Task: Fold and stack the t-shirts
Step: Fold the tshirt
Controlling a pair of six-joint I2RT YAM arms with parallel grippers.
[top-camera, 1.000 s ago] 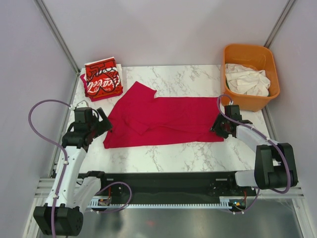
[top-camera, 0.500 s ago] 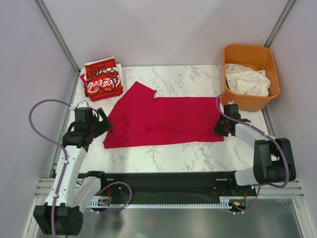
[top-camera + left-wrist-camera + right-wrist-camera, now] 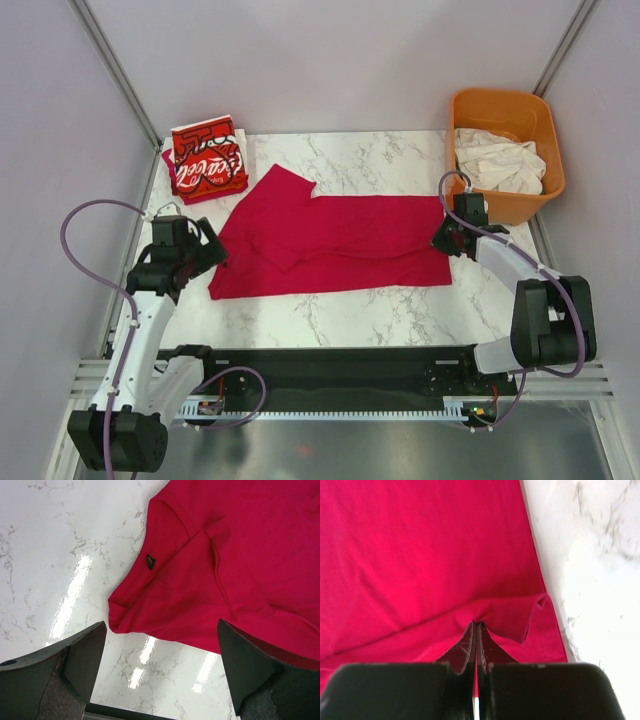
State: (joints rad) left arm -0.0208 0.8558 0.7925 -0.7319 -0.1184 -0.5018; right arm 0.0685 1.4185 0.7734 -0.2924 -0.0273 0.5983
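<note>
Crimson t-shirt [image 3: 340, 235]: plain soft red cloth, laid flat mid-desk, one sleeve folded over, lightly creased.
Right end effector [image 3: 476, 630]: pressed together, pinching the shirt's puckered right hem.
Left end effector [image 3: 160, 625]: spread wide by the shirt's left corner.
Printed t-shirt [image 3: 208, 160]: folded red rectangle, white Coca-Cola script, far-left corner.
Desk [image 3: 380, 155]: glossy veined white marble.

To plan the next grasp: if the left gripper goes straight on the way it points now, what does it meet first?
Most likely the crimson t-shirt: its folded corner lies just ahead of the open left gripper. Depth is unclear; it may touch the marble table first.
</note>
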